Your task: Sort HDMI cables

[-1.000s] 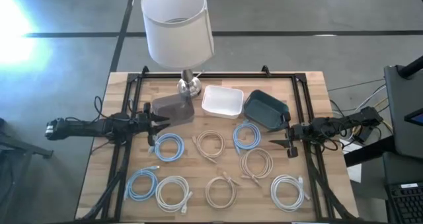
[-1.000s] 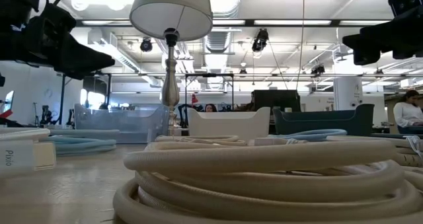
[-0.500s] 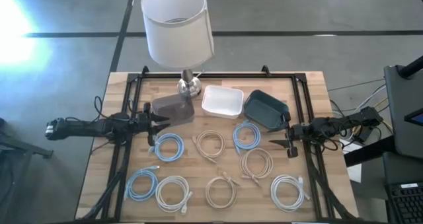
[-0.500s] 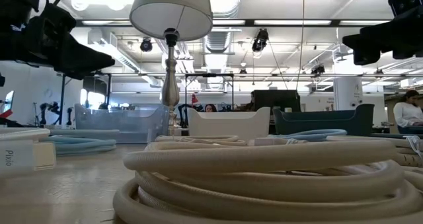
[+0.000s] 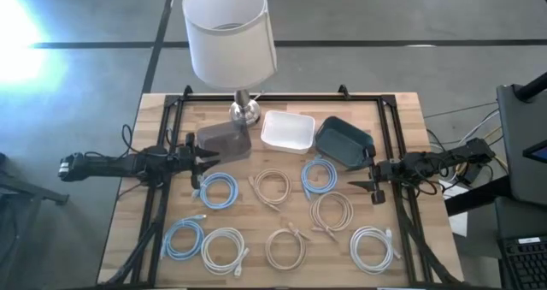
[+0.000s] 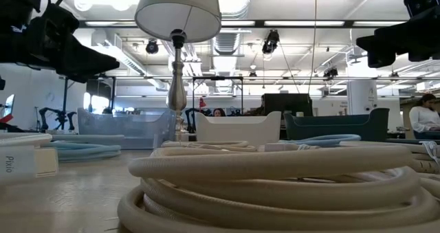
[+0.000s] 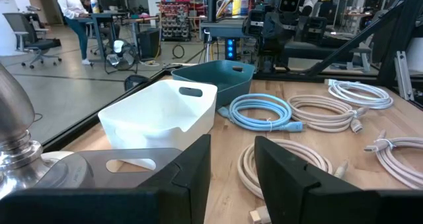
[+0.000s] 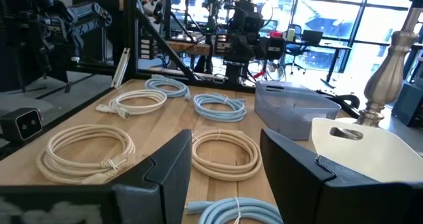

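Standing over the wooden table [image 5: 402,110], I see all 8 coiled HDMI cables lying loose on its near half, none of them in a bin. The 3 light blue coils sit at about 9 o'clock [image 5: 217,190], 7 o'clock [image 5: 184,238] and 3 o'clock [image 5: 318,176] from the table's centre. The 3 beige coils lie around the middle [image 5: 273,186], at 4 o'clock [image 5: 332,211] and at 6 o'clock [image 5: 285,248]. The 2 white coils rest along the near edge, at 7 o'clock [image 5: 224,249] and 5 o'clock [image 5: 373,245]. The left gripper [image 5: 205,164] hangs above the table at 9 o'clock, its fingers spread and holding nothing, next to the grey bin [image 5: 224,142]. The right gripper [image 5: 359,179] hangs at 3 o'clock, fingers also spread and empty, just beside the dark teal bin [image 5: 344,140]. The white bin [image 5: 287,130] stands between the other 2 bins, and a lamp [image 5: 229,33] rises at 12 o'clock.
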Robot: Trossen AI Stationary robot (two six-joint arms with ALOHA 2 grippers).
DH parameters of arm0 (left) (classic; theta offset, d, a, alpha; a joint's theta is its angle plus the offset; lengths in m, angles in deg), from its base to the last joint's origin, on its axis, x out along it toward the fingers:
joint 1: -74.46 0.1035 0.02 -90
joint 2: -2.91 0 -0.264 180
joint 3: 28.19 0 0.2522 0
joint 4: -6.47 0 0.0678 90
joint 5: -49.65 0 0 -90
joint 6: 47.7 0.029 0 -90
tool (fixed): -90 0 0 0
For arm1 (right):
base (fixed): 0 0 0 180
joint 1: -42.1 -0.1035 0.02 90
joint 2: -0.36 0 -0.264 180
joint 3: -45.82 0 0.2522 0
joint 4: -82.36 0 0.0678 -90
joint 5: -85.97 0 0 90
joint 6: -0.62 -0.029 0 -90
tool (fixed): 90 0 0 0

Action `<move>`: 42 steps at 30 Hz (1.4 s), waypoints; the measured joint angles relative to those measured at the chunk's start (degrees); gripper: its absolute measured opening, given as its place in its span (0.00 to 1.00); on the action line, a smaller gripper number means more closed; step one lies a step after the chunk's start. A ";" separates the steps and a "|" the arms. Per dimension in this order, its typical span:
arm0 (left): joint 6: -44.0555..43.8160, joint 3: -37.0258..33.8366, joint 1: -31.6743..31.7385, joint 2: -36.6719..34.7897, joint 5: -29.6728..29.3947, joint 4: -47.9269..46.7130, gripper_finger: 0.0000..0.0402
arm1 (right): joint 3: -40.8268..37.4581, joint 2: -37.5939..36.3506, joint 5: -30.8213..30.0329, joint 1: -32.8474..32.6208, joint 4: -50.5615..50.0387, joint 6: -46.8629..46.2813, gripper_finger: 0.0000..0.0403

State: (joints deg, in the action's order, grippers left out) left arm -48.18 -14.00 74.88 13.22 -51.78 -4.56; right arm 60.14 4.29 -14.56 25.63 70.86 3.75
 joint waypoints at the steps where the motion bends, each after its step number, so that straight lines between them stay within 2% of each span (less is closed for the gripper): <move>1: 0.01 0.00 0.00 -0.01 0.01 0.01 0.30 | -0.02 0.00 -0.02 0.00 0.00 -0.04 0.44; 34: -0.01 -0.02 -0.02 -0.01 0.01 0.01 0.30 | -0.02 0.00 0.00 -0.02 0.04 -1.86 0.44; 37: 0.00 -0.01 0.00 0.00 0.00 0.01 0.30 | -0.02 0.00 0.00 0.00 0.07 2.51 0.44; 42: -0.01 0.00 -0.02 -0.01 0.02 0.01 0.30 | -0.02 0.01 -0.01 -0.01 1.47 17.35 0.44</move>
State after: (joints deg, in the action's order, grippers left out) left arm -48.19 -14.00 74.86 13.21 -51.77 -4.55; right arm 60.11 4.30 -14.57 25.62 72.33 21.10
